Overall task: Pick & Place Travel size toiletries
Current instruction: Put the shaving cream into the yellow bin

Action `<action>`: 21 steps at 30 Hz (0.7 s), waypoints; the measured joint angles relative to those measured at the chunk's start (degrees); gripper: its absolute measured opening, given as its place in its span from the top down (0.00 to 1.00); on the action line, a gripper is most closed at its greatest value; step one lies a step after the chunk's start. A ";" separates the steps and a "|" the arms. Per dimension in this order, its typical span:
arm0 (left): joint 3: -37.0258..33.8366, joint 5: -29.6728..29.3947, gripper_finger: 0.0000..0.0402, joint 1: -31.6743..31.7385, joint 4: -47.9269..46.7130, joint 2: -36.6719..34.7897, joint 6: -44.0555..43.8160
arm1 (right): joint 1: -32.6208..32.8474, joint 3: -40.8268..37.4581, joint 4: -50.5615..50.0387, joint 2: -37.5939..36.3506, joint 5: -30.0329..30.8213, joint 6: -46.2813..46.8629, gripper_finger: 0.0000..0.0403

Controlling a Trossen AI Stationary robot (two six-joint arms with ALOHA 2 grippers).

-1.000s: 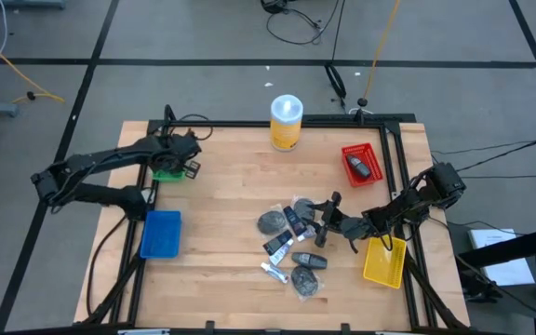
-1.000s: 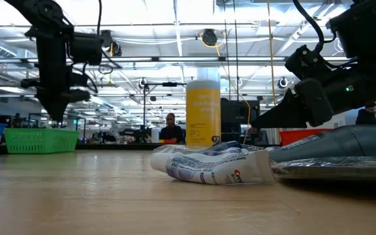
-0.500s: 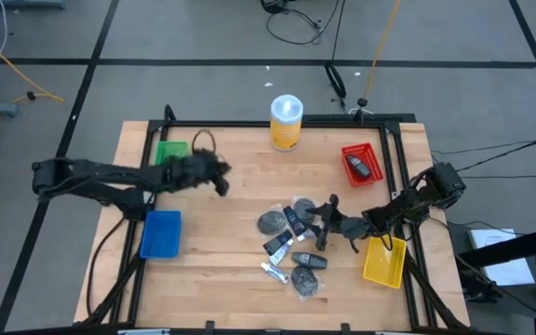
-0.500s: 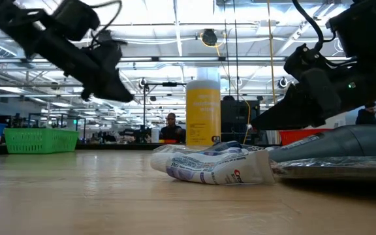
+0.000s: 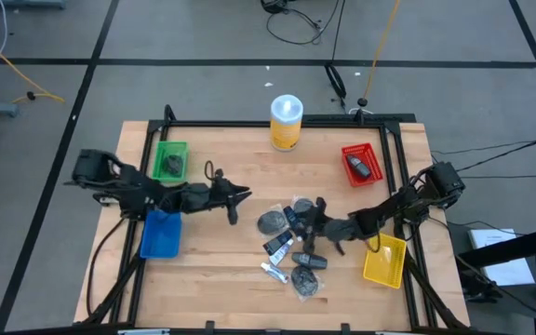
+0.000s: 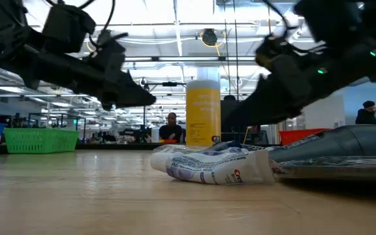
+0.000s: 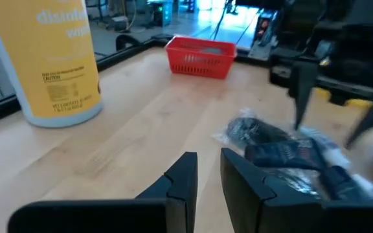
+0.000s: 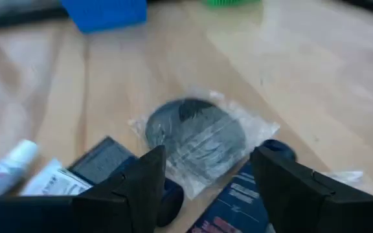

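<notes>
The travel size toiletries lie in a loose pile on the wooden table right of its middle: round dark packets, small black bottles and white tubes. My right gripper hovers open at the pile's right side. In the right wrist view its fingers stand on either side of a round dark packet in clear wrap, above it and apart from it. My left gripper hangs left of the pile, pointing at it nearly level. Its fingers show a narrow gap with nothing between them.
A tall yellow canister stands at the far edge. A green bin with a dark item sits far left and a blue bin near left. A red bin with a dark item sits far right and a yellow bin near right.
My left gripper has swung from above the green bin toward the table's middle. It has tipped from pointing down to nearly level, aimed at the pile. My right gripper has moved a little toward the table's left, over the pile.
</notes>
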 joint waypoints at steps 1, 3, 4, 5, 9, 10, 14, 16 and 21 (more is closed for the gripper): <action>0.83 -0.20 0.83 0.15 -0.04 1.52 0.28 | -0.19 2.46 -5.27 0.00 0.01 1.00 0.43; 2.41 -0.28 0.83 0.26 -0.33 4.34 0.34 | -0.93 7.09 -16.15 0.00 0.04 3.64 0.39; 3.20 -0.32 0.83 0.26 -0.36 5.71 0.49 | -1.32 9.11 -21.20 0.00 0.04 5.15 0.37; 4.10 -0.32 0.83 0.26 -0.35 6.95 0.75 | -1.74 10.90 -25.79 0.00 0.07 6.78 0.36; 7.29 -0.31 0.83 0.26 -0.33 11.65 1.15 | -3.52 14.94 -37.79 0.00 0.13 12.60 0.33; 7.98 -0.31 0.83 0.26 -0.32 12.60 1.13 | -3.92 14.97 -38.77 0.00 0.08 13.39 0.33; 10.35 0.16 0.83 0.24 -0.37 16.33 1.13 | -5.01 14.17 -38.69 0.00 -5.64 13.91 0.34; 11.47 0.20 0.83 0.24 -0.39 17.93 1.13 | -5.17 13.48 -38.59 0.00 -7.37 13.94 0.36; 12.80 0.23 0.83 0.24 -0.38 20.15 1.11 | -5.26 11.26 -35.68 0.00 -7.15 11.11 0.42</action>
